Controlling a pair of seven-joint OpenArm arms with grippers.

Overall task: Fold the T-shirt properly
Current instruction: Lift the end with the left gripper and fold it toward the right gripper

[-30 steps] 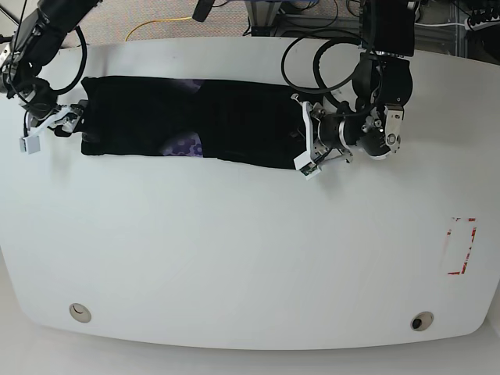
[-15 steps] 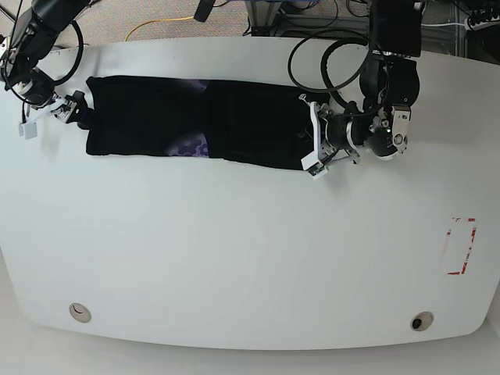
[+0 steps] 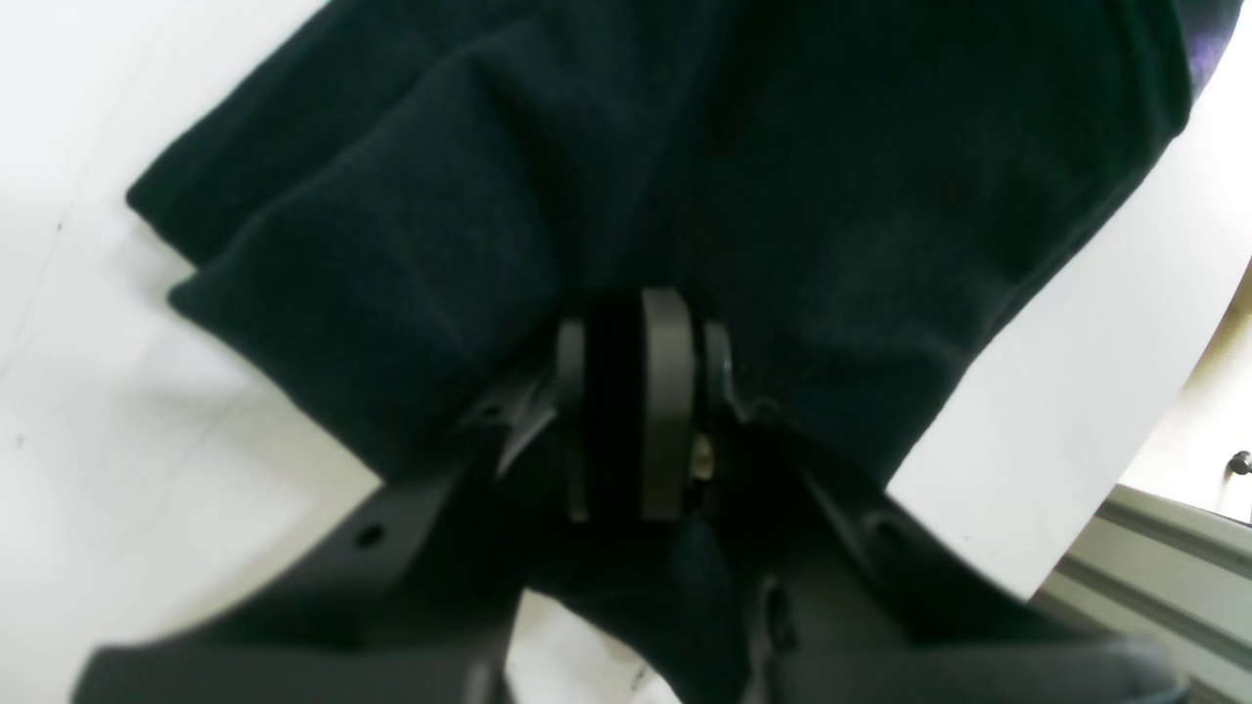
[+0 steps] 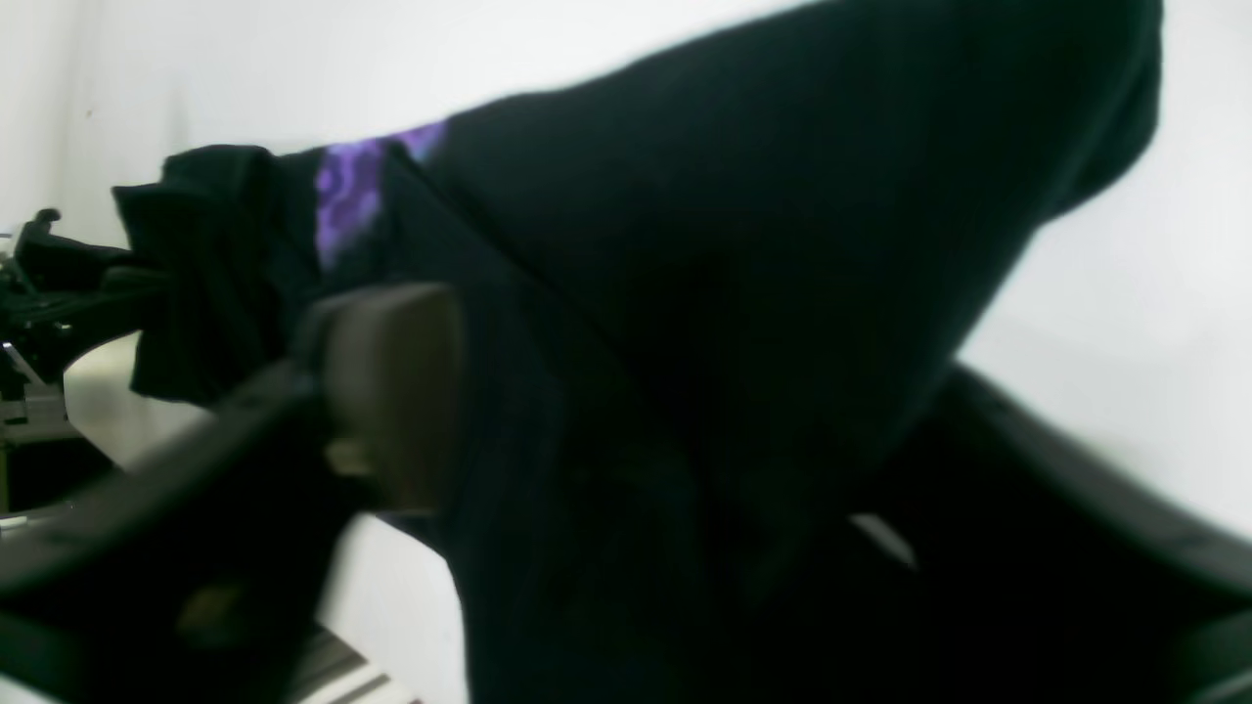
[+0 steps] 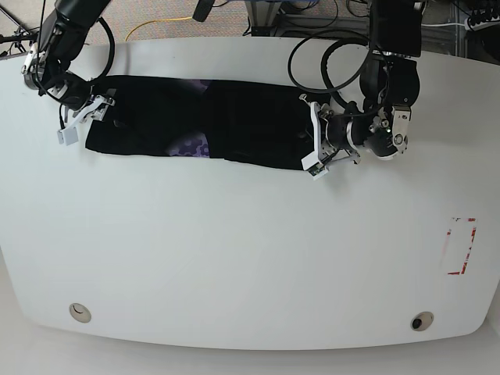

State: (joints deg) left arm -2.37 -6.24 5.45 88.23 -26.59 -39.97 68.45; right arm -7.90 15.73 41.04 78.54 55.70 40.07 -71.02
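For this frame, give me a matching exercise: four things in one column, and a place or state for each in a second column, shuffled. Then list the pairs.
Things
1. T-shirt
2. left tool
3. right tool
4. red-marked rectangle

Places or states
A. at the shirt's end on the base view's left side
B. near the table's edge on the base view's right side, away from the cloth
C. lying as a long black band across the far part of the table
D. shut on the shirt's end on the base view's right side

Pairs: 1-C, 2-D, 3-A, 4-B
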